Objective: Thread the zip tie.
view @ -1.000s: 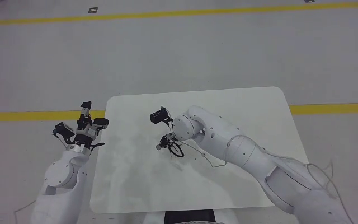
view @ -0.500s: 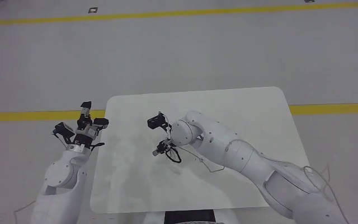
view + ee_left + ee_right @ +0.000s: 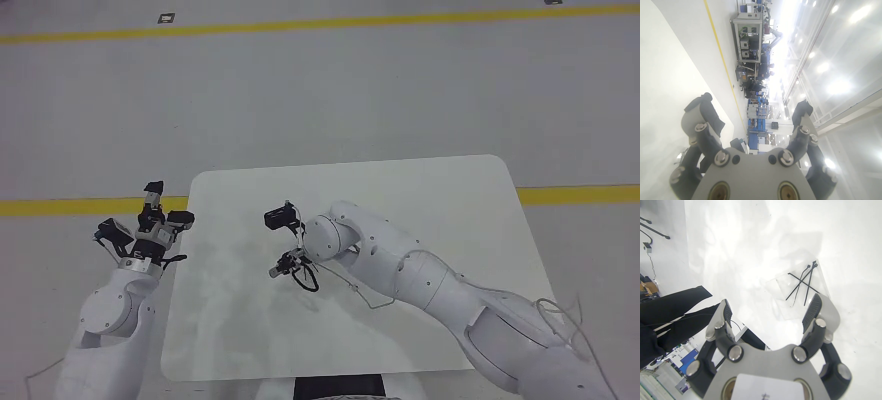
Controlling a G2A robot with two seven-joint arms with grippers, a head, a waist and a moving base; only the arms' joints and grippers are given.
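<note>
Several black zip ties (image 3: 803, 281) lie crossed inside a clear plastic sleeve (image 3: 791, 306) on the white table (image 3: 450, 200). My right gripper (image 3: 770, 300) hangs open just above the table, short of the ties, with nothing between its ribbed pads (image 3: 811, 309). In the top view the right gripper (image 3: 281, 268) sits over the table's middle left, and the arm hides the ties. My left gripper (image 3: 165, 203) is open and empty, raised beside the table's left edge. In its wrist view the left gripper (image 3: 755, 101) points out into the room.
The table edge (image 3: 687, 256) runs well away from the right gripper's side. A thin cable (image 3: 370, 295) trails from the right arm across the tabletop. A yellow floor line (image 3: 60, 206) passes behind the left arm.
The right arm has shifted slightly left and toward the table's near side, carrying its open gripper along. The left arm has stayed still.
</note>
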